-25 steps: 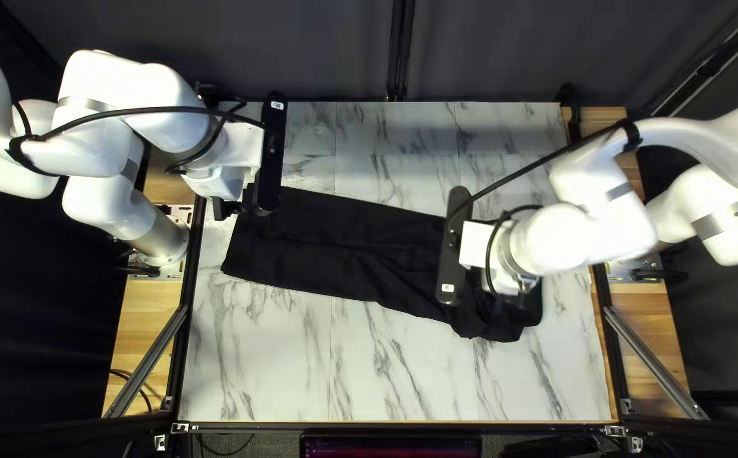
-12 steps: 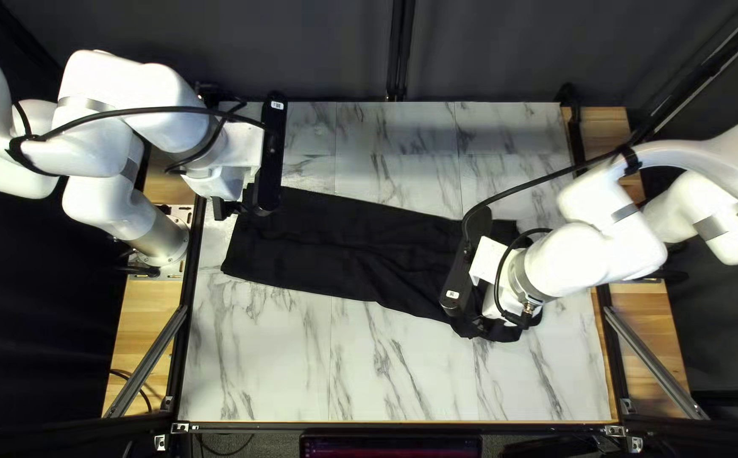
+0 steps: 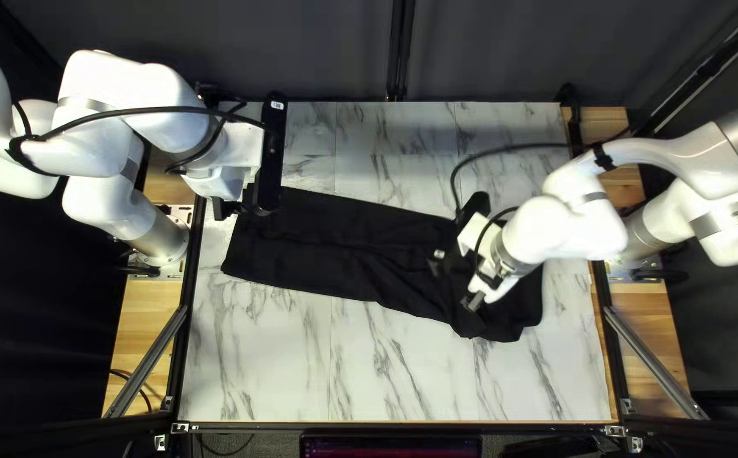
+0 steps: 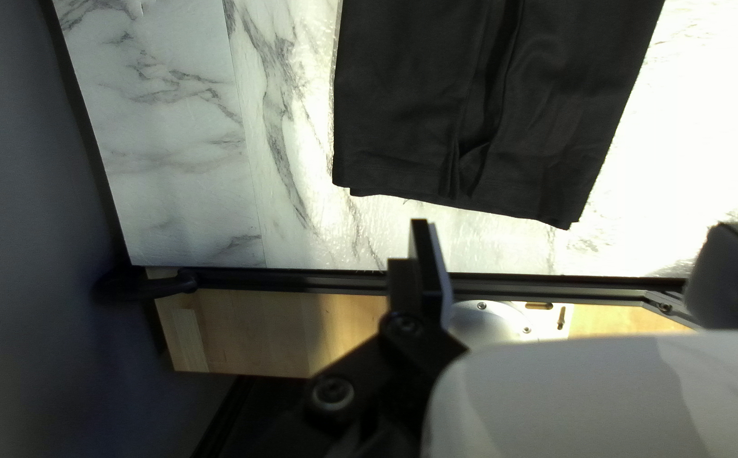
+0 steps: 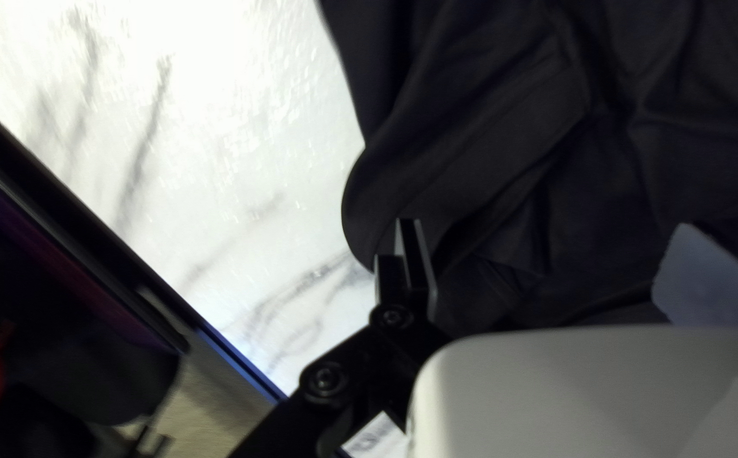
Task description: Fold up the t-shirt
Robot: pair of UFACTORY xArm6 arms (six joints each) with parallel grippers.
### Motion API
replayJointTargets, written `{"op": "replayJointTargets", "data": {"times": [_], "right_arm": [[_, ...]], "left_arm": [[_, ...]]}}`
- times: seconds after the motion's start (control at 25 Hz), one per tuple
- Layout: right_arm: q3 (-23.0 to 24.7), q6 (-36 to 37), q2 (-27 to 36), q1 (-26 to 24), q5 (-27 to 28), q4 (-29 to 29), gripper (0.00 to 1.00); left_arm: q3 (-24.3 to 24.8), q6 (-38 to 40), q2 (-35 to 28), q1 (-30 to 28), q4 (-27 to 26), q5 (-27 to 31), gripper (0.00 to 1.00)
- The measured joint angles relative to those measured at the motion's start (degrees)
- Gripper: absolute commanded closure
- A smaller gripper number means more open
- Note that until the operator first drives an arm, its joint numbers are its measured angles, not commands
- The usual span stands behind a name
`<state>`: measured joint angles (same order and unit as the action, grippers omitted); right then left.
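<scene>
Right fingers [image 3: 473,302] stand parted over the long black t-shirt [image 3: 326,242], rumpled there.

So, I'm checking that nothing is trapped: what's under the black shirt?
The shirt lies on the marbled tabletop, which shows around its edges. What is directly beneath the shirt is covered, so I can't tell whether anything is trapped.

A dark grey curtain [image 3: 301,51] hangs behind the white, grey-veined marble-patterned table [image 3: 258,365]. Pale wooden boards [image 3: 144,318] flank its left and right edges, outside black metal rails [image 3: 186,339]. Bright light glares off the tabletop.
</scene>
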<state>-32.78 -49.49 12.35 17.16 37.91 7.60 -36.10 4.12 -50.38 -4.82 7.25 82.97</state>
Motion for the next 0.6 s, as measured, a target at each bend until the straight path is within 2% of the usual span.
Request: {"op": "replayJointTargets", "data": {"times": [0.32, 0.6], "right_arm": [[1.82, 18.91, -5.23, -3.89, -7.99, 9.20, 0.00], [4.00, 30.23, -7.92, -6.36, -13.38, 18.02, 0.00]], "left_arm": [[0.00, 0.00, 0.00, 0.00, 0.00, 0.00, 0.00], [0.00, 0.00, 0.00, 0.00, 0.00, 0.00, 0.00]]}}
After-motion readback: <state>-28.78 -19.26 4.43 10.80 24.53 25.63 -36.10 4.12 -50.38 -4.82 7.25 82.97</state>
